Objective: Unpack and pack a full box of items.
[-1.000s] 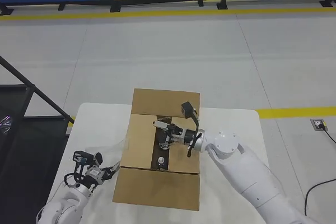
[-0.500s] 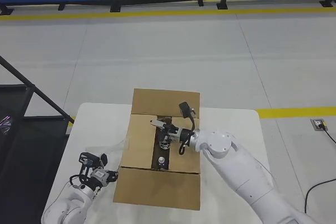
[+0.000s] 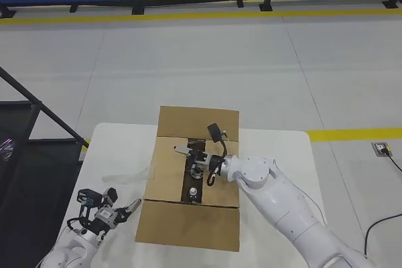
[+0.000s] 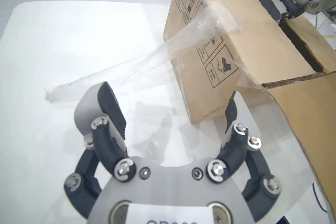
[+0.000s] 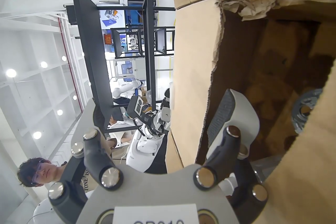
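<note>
A brown cardboard box (image 3: 167, 171) stands mid-table with its top flaps parted along a narrow middle gap. My right gripper (image 3: 191, 154) is open at that gap. In the right wrist view the gripper (image 5: 162, 104) straddles a flap's torn edge (image 5: 194, 72), one finger inside the box and the other outside. My left gripper (image 3: 124, 201) is open and holds nothing, low by the box's near left corner (image 4: 193, 117). A strip of clear tape (image 4: 147, 59) trails from the box's side down onto the table. A small white-capped item (image 3: 192, 194) shows in the gap.
The white table (image 3: 114, 147) has bare room to the left of the box, crossed by the loose tape (image 3: 127, 176). A black metal frame (image 3: 13, 154) stands beyond the table's left edge. Inside the box lies a grey round part (image 5: 304, 109).
My left gripper has barely moved, still by the box's near left corner. My right gripper has shifted left across the box's opening.
</note>
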